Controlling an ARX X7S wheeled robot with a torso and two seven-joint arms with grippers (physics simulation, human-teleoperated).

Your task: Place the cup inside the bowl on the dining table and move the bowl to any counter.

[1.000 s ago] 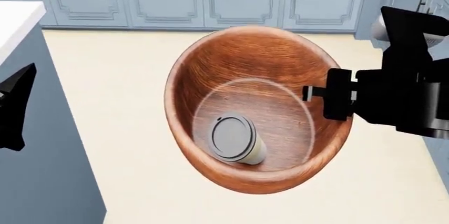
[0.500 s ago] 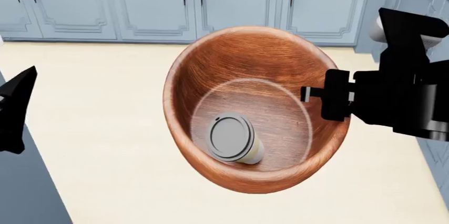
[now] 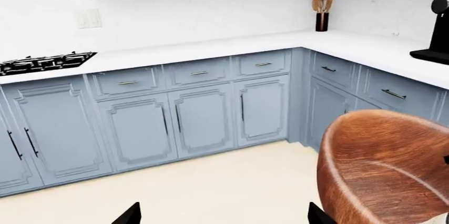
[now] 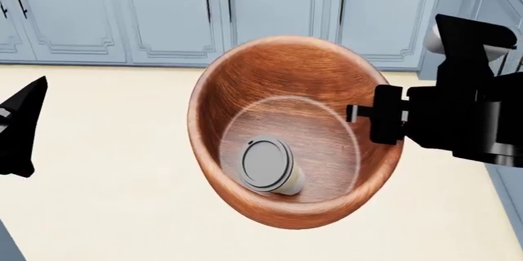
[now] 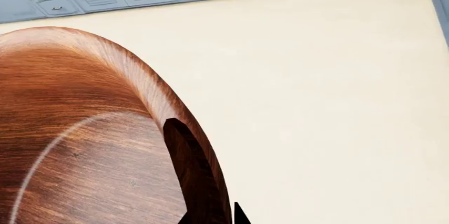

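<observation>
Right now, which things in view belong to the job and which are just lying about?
Job:
- bowl, held above the floor by the right claw on its rim
- cup, lying inside the bowl
- counter, destination

Lying about:
- utensil holder
- stovetop
- black appliance
- left claw, empty

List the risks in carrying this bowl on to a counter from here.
1. Only the right gripper pinches the bowl, at one spot on its rim; the wall could slip or pivot in that grip.
2. The cup lies tipped and loose on the bowl's floor, so a jolt could roll it.
3. The bowl hangs over bare floor, so a drop falls far.
</observation>
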